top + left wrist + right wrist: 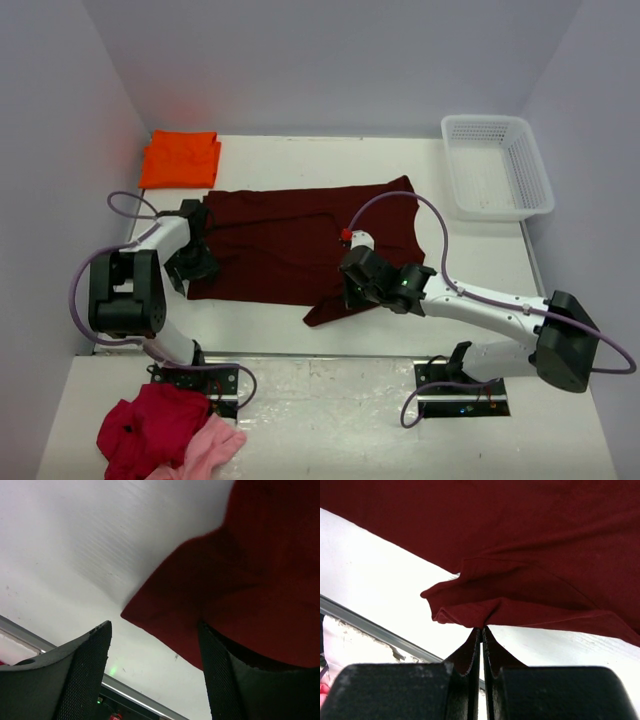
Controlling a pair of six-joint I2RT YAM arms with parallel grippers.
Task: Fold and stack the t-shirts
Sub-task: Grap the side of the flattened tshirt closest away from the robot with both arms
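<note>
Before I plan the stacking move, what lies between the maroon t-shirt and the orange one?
In the top view, only bare table separates the maroon t-shirt from the orange t-shirt.

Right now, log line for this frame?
left jaws: open at maroon t-shirt corner | right jaws: shut on its near edge | orange t-shirt: folded, far-left

Left gripper (155, 629) jaws apart. Corner of maroon shirt (250, 575) between fingers, on white table (75, 540); cloth runs behind right finger.
</note>
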